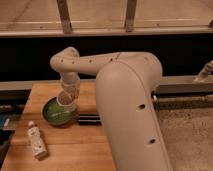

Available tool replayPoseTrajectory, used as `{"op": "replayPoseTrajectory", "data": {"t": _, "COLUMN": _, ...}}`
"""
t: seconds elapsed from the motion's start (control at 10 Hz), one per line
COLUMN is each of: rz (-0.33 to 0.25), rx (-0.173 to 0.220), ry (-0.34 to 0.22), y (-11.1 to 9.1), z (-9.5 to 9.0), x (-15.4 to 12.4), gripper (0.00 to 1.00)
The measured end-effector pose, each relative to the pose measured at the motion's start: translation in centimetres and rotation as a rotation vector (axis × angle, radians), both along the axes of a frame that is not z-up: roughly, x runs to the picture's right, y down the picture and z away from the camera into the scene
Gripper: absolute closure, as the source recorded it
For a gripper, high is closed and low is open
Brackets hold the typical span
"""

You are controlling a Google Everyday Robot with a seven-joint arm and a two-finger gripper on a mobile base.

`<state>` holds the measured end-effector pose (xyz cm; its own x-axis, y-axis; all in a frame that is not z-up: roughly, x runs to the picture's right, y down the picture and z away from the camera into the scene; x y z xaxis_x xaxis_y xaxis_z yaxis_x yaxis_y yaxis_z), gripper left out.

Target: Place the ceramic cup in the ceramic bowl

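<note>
Wooden tabletop (75, 145), warm brown butcher-block grain, fills the lower left of the frame; its left and far edges are visible, the right part hidden behind the arm.

Large white smooth-shelled robot arm (127, 107) dominates centre and right, bulky and rounded, with small dark holes along its casing. It bends at an elbow at upper centre-left and reaches down to the left.

Tool (66, 100) hangs at centre-left, directly over the right rim of the bowl. It holds the small whitish-pink tapered ceramic cup (66, 101), upright; whether the cup's base touches the bowl cannot be told.

Shallow round glossy green ceramic bowl (56, 111) with darker rim sits on the tabletop at left, near the far edge.

Flat dark rectangular object (89, 119) lies just right of the bowl, partly under the arm.

White plastic bottle with green marks (35, 140) lies on its side at lower left, apart from the bowl, close to the tabletop's left edge.

Open wood between bottle and bowl, and along the lower centre of the frame.
</note>
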<state>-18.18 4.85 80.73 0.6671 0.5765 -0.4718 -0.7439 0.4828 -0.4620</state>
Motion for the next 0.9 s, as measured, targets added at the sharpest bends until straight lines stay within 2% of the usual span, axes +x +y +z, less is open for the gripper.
{"op": "replayPoseTrajectory", "data": {"t": 0.9, "rz": -0.076, "rx": -0.081, "ry": -0.041, "y": 1.9, "z": 3.6, "x": -3.6, "gripper": 1.00}}
